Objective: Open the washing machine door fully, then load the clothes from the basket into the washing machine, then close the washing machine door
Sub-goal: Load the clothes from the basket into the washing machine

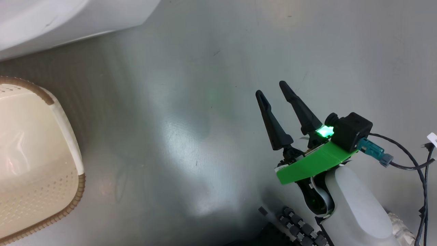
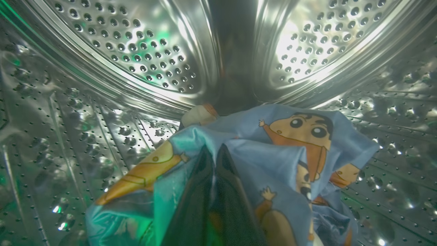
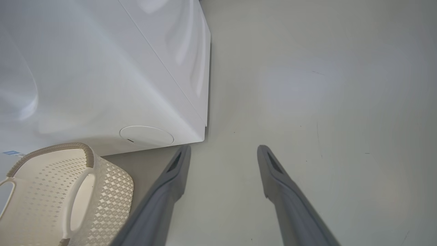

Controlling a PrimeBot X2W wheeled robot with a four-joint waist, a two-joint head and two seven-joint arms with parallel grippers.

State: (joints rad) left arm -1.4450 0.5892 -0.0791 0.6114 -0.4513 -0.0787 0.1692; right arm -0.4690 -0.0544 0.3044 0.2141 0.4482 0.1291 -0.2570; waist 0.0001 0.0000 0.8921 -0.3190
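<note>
Two long, black, tapered fingers [image 1: 275, 128] are mounted on a bright green bracket [image 1: 314, 163] beside a black camera block [image 1: 351, 131]. A teal plug [image 1: 374, 150] and a black cable [image 1: 414, 162] are attached. The forearm [image 1: 358, 208] is pale and rounded.

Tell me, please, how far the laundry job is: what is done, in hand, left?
Done: the door must be open, since the left gripper is inside the drum. In hand: it is shut on the blue cartoon-print clothes there. Left: release them, check the basket, close the door. The right gripper hangs open.

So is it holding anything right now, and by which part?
The left hand is shut on the blue printed clothes, pinching a bunched fold, inside the drum. The right hand is open and empty.
</note>
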